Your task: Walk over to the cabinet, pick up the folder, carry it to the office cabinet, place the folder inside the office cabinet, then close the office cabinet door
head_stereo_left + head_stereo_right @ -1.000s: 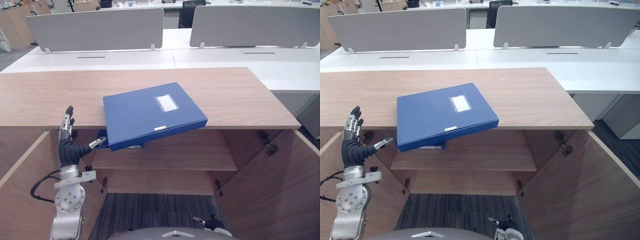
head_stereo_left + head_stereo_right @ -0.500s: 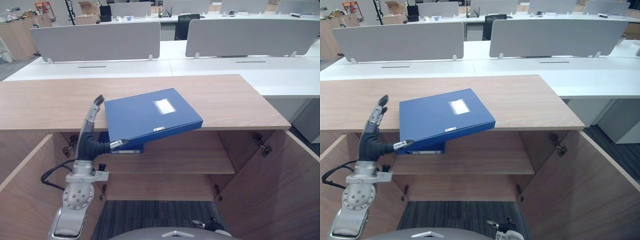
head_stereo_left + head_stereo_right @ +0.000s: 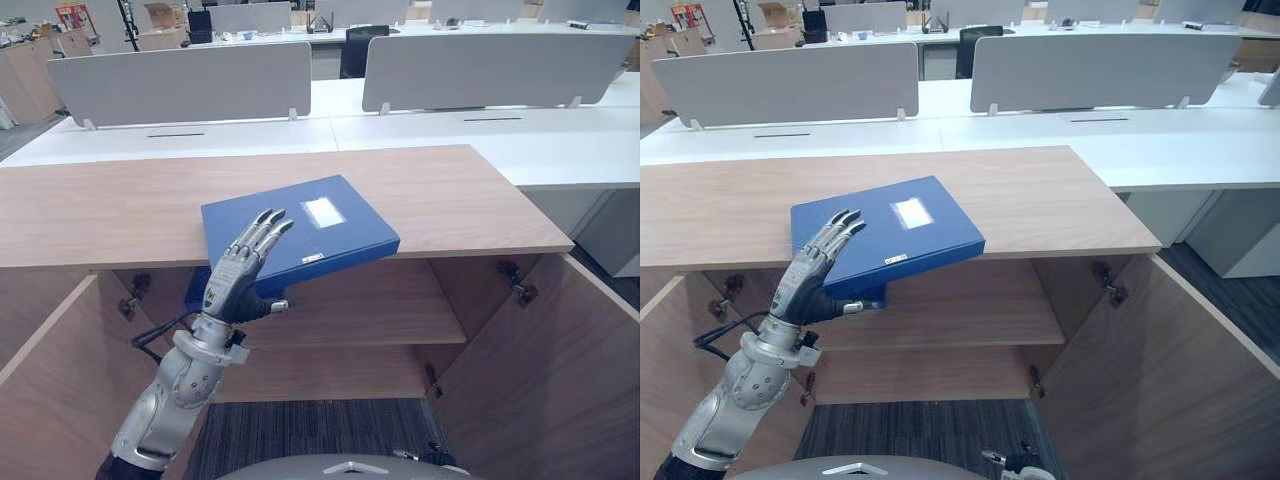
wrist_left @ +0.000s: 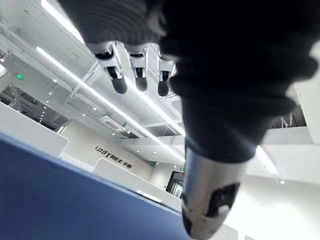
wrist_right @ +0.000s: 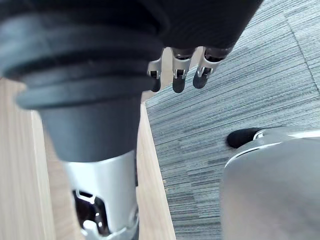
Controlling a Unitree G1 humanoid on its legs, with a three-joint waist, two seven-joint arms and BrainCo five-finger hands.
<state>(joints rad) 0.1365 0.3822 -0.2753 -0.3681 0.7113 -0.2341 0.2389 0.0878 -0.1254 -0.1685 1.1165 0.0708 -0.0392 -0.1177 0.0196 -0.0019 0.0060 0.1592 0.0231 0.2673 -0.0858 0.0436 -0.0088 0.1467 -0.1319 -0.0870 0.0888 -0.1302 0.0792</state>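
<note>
A blue folder (image 3: 318, 225) with a white label lies flat on the wooden cabinet top (image 3: 450, 195), its near corner jutting past the front edge. My left hand (image 3: 240, 280) is raised at that corner, open. Its straight fingers (image 3: 263, 226) reach over the folder's near-left part and the thumb (image 3: 274, 305) sticks out below the overhanging edge. In the left wrist view the blue cover (image 4: 75, 200) lies just under the fingers (image 4: 135, 75); I cannot tell whether they touch it. My right hand (image 5: 175, 75) hangs low over the carpet with relaxed fingers.
Below the top the cabinet stands open, with its left door (image 3: 50, 400) and right door (image 3: 545, 380) swung towards me and a shelf (image 3: 380, 320) inside. Another blue thing (image 3: 197, 290) lies on that shelf under the overhang. White desks with grey screens (image 3: 180, 85) stand behind.
My left hand has moved from beside the cabinet's front and swung right, over the folder's near corner. The view has shifted a little. The folder lies where it was.
</note>
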